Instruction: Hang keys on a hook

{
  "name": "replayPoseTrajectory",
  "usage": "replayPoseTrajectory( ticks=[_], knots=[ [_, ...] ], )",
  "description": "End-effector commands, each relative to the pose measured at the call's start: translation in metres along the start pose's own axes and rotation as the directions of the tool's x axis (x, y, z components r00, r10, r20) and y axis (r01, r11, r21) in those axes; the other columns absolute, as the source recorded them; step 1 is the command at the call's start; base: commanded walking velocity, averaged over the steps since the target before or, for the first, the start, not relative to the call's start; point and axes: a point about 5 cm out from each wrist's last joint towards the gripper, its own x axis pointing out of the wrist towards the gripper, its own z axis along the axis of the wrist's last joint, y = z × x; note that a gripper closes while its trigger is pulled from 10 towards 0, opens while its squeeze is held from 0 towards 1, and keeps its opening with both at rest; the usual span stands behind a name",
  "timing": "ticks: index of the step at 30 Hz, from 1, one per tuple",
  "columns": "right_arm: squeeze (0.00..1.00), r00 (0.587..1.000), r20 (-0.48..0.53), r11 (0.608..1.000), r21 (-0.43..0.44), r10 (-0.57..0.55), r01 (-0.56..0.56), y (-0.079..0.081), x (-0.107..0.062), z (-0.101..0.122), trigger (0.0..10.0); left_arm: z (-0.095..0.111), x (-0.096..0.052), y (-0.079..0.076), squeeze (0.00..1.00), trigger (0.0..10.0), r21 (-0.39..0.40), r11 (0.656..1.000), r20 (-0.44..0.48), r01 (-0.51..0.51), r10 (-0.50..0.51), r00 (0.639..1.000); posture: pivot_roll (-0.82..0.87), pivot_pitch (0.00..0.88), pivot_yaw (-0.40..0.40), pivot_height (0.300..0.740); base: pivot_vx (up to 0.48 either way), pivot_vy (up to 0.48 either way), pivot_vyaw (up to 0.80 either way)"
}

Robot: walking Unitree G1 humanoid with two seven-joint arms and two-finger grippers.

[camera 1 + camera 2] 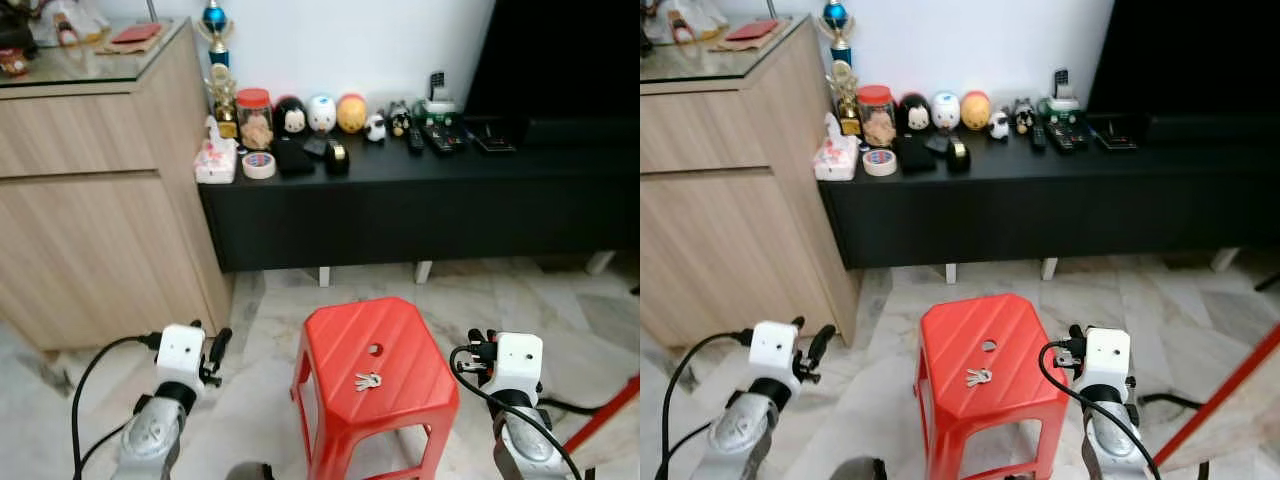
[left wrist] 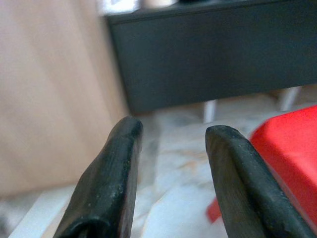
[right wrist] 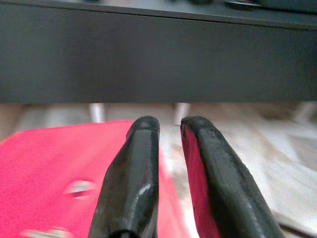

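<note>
1. Your keys (image 1: 367,381) lie flat on top of the red stool (image 1: 400,345), just nearer than the small round hole in its seat, toward the near edge.
2. The stool stands on the marble floor (image 1: 540,300), in front of the long black cabinet (image 1: 420,205) against the far wall.
3. Your left gripper (image 2: 171,144) is held low to the left of the stool, well apart from the keys; its two black fingers (image 2: 109,183) stand apart with nothing between them.
4. Your right gripper (image 3: 169,130) is held low at the right side of the stool, near its edge but not touching the keys; its fingers sit close together with a narrow gap at the tips, holding nothing.
5. On the far cabinet top you can see a roll of tape (image 1: 259,165), a red-lidded jar (image 1: 255,117) and a row of round toy figures (image 1: 321,113).
6. A tall wooden cupboard (image 1: 90,220) stands at the left, beside the black cabinet.
</note>
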Motion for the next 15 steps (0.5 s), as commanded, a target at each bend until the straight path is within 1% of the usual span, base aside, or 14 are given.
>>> replayPoseTrajectory(
  ticks=[1,6,8,12,13,15],
  knots=[
    [0.0,1.0,0.002,1.0,-0.007,0.014,-0.014,0.0014,0.0031,0.0037,10.0,0.0008,-0.0007,0.0039,0.0,10.0,-0.004,1.0,0.005,-0.019,0.019,1.0,0.08,0.0,-0.051,0.636,0.292,0.0,0.0],
    [0.0,1.0,-0.002,1.0,-0.004,0.022,-0.022,0.0014,0.0041,0.004,10.0,0.0007,-0.0005,0.003,0.0,10.0,-0.005,1.0,0.004,-0.02,0.02,1.0,0.07,0.0,-0.052,0.636,0.289,0.0,0.0],
    [0.0,0.998,-0.027,0.998,-0.025,0.056,-0.057,0.004,0.0057,0.0019,10.0,0.0002,-0.0006,0.001,0.0,10.0,-0.012,1.0,0.002,-0.016,0.016,1.0,0.07,0.0,-0.055,0.636,0.0,0.0,0.0],
    [0.0,0.996,-0.042,0.995,-0.053,0.082,-0.084,0.0056,0.0071,0.0012,10.0,-0.0004,-0.0013,0.0004,0.0,10.0,-0.015,1.0,0.0,-0.016,0.016,1.0,0.07,0.0,-0.057,0.636,0.0,0.0,0.0],
    [0.0,0.994,-0.058,0.992,-0.075,0.095,-0.1,0.0059,0.0089,0.0003,10.0,-0.001,-0.0027,0.0003,0.0,10.0,-0.015,1.0,-0.002,-0.016,0.016,1.0,0.07,0.0,-0.059,0.636,0.0,0.0,0.51],
    [0.0,0.992,-0.073,0.99,-0.088,0.103,-0.109,0.0054,0.0103,-0.0011,10.0,-0.0015,-0.0038,0.0,0.0,10.0,-0.015,1.0,-0.004,-0.016,0.016,1.0,0.07,0.0,-0.06,0.636,0.0,0.0,0.6]
  ],
)
